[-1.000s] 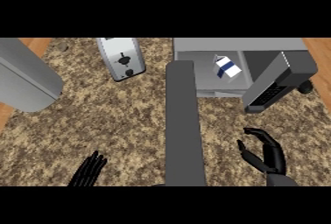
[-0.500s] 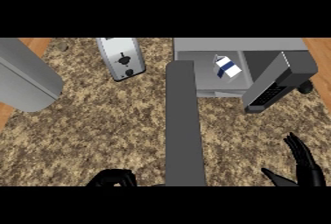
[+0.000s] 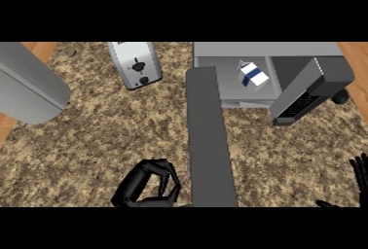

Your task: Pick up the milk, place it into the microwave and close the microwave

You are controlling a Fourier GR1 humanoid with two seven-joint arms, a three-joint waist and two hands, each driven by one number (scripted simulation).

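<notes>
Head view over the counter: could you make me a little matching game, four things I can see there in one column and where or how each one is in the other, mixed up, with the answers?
Things:
1. milk carton
2. microwave door
3. left hand
4. right hand

Descriptions:
A. fingers curled, holding nothing, near the lower edge
B. swung open, reaching out over the counter
C. only fingertips showing at the right edge
D. inside the microwave, white with blue marking

Pairs: 1-D, 2-B, 3-A, 4-C
</notes>
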